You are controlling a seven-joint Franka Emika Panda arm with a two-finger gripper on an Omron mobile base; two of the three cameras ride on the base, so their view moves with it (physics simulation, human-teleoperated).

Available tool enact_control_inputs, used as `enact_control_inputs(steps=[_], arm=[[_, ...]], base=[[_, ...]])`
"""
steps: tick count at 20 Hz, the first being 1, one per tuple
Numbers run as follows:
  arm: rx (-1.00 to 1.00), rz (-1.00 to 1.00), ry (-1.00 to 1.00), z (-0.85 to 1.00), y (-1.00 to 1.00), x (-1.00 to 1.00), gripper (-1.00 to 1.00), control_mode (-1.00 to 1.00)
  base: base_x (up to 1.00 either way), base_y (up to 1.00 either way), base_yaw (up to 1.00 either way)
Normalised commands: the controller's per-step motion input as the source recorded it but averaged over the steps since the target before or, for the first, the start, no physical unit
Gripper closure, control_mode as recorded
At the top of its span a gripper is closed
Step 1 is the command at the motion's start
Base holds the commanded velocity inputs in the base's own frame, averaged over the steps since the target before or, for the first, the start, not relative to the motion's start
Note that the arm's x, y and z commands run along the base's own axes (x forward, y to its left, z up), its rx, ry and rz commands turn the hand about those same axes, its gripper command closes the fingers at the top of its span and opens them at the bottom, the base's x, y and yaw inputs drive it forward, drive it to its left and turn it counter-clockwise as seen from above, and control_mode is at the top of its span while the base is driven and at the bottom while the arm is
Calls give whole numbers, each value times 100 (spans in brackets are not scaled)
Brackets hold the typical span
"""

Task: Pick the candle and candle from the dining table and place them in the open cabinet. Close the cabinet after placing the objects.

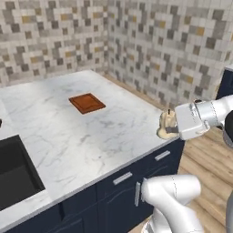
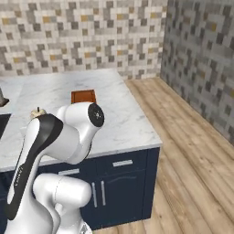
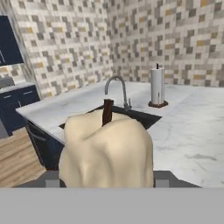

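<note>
Candle of pale cream wax (image 1: 167, 124), squat with a narrower top and a dark wick, is sitting between the jaws of the white arm's gripper (image 1: 170, 129), which are clenching on its lower body from the side; in the hand view the cream candle (image 3: 106, 151) is looming large just ahead of the camera, its wick pointing up, so its long axis is standing roughly upright and crosswise to the jaws. It is hanging at the right-hand edge of the broad white marble-patterned table (image 1: 68, 132), near the corner closest to the wooden floor, and whether its base is touching the top or riding just above it I cannot tell. From the right base view a small tan shape with a wick (image 2: 38, 111) is peeking over the arm's dark shoulder near the table's left part; it may be this held candle or the second one, and I cannot say which. A reddish-brown square board (image 1: 87, 103) is lying well apart, toward the middle of the table. My judgement is that the coming move is depending on carrying the candle upright away from this edge toward the navy cabinets beyond the table's right end.
</note>
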Motion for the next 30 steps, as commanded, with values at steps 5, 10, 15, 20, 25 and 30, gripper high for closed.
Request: enact_control_inputs(steps=[5, 10, 15, 20, 25, 30], arm=[[0, 0, 0, 0, 0, 0, 100, 100], [0, 0, 0, 0, 0, 0, 100, 100], [0, 0, 0, 0, 0, 0, 100, 100], [0, 0, 0, 0, 0, 0, 100, 100], [0, 0, 0, 0, 0, 0, 100, 100], [0, 0, 0, 0, 0, 0, 100, 100]], base=[[18, 0, -33], [30, 0, -30], [38, 0, -29], [39, 0, -29], [34, 0, -39], [25, 0, -47]])
